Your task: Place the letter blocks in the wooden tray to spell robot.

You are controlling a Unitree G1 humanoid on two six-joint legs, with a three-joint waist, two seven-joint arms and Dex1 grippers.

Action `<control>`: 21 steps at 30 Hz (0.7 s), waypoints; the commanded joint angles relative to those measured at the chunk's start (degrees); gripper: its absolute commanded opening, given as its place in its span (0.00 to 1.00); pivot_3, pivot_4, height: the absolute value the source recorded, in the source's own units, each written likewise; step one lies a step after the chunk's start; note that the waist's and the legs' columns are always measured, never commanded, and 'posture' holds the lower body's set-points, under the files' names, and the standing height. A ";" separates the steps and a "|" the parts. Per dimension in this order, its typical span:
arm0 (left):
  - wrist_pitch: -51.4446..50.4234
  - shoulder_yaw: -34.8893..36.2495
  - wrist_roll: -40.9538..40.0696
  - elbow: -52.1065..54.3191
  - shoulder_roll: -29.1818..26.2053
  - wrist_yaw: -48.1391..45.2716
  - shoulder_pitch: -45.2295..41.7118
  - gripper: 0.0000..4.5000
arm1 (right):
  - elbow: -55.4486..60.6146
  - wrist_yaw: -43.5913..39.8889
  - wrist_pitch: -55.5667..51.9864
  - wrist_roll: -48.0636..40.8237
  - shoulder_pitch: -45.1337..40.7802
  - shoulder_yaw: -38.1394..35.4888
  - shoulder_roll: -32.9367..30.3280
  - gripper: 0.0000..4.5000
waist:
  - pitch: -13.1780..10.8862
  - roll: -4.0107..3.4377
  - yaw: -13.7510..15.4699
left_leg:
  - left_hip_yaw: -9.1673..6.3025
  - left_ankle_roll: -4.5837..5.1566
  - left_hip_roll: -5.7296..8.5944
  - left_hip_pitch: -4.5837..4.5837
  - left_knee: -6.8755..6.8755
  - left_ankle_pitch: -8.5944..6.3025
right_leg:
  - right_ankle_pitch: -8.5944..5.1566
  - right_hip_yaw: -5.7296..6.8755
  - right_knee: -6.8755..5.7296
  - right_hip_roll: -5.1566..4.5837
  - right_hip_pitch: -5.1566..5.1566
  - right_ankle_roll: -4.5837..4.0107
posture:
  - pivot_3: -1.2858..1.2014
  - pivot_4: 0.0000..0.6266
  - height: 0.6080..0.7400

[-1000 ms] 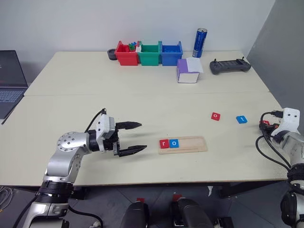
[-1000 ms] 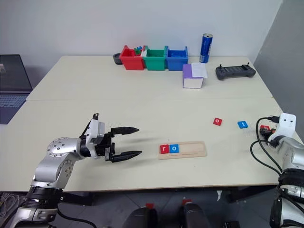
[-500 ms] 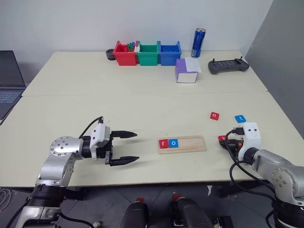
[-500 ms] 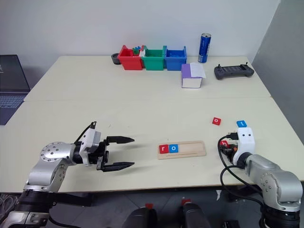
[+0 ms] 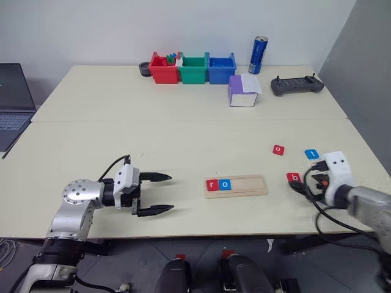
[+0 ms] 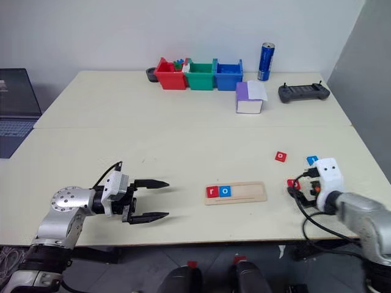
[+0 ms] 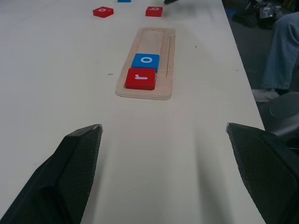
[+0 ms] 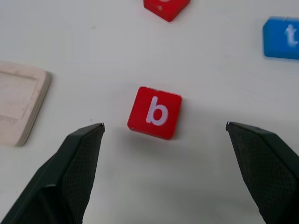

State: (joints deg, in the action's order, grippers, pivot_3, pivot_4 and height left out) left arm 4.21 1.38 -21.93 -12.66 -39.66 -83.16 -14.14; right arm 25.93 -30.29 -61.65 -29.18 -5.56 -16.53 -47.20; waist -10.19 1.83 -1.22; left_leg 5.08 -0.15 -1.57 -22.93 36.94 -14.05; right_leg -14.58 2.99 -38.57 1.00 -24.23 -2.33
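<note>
The wooden tray lies near the table's front edge, with a red "r" block and a blue "o" block at its left end. Just right of the tray, a red "b" block lies flat on the table between the fingers of my open right gripper, touching neither finger. Beyond it lie a red "o" block and a blue "t" block. My left gripper hovers open and empty to the left of the tray, pointing at it.
Red, green and blue bins, a blue can, a purple-and-white box and a black controller stand along the back. A laptop sits at the left edge. A person's leg shows beside the table.
My right arm swung in from the table's right edge towards the tray with the red "b" block, set it down and opened. The left gripper drew back and sank a little.
</note>
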 commanded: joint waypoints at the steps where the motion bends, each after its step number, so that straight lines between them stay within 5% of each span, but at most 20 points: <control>1: 1.63 -0.55 0.58 0.75 -0.54 -0.75 -0.01 1.00 | -5.31 -18.93 17.90 3.13 0.28 3.09 -9.95 1.00 | -0.01 0.02 -0.25 | 0.01 0.01 0.00 0.02 -0.01 0.00 | 0.00 0.00 0.02 0.00 0.01 0.00 | 0.52 0.24 1.00; 6: 0.70 -1.24 1.02 2.14 -0.66 0.14 -0.47 1.00 | -26.26 -41.97 40.08 10.11 -9.54 17.04 -13.63 1.00 | -0.05 0.26 -0.55 | -0.02 0.02 -0.07 0.11 0.03 -0.01 | 0.01 0.05 0.02 0.05 0.09 0.01 | 0.52 0.24 1.00; 12: -1.41 -1.59 1.09 5.68 -1.36 1.61 -0.10 1.00 | -52.35 -50.33 56.58 19.24 -28.58 26.07 -6.44 1.00 | -0.08 0.24 -0.47 | 0.05 0.01 -0.04 0.07 0.05 0.00 | 0.01 -0.02 -0.08 0.05 0.02 0.02 | 0.52 0.24 1.00; 21: -4.82 0.27 0.38 10.28 -2.68 4.89 1.65 1.00 | -69.01 -61.68 66.28 25.38 -35.85 31.45 -4.45 1.00 | -0.09 0.22 0.64 | 0.08 0.00 0.00 0.03 0.09 -0.01 | 0.00 -0.03 -0.08 -0.04 0.03 -0.02 | 0.52 0.24 1.00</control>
State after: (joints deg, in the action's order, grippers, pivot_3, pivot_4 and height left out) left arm -0.67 0.42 -20.36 -4.58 -41.53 -79.04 -12.64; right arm -41.49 -87.28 2.39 -4.92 -39.48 15.01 -51.23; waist -10.28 2.05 -0.58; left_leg 5.17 -0.15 -1.56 -22.88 37.05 -14.06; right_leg -14.58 2.95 -38.66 0.96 -24.19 -2.35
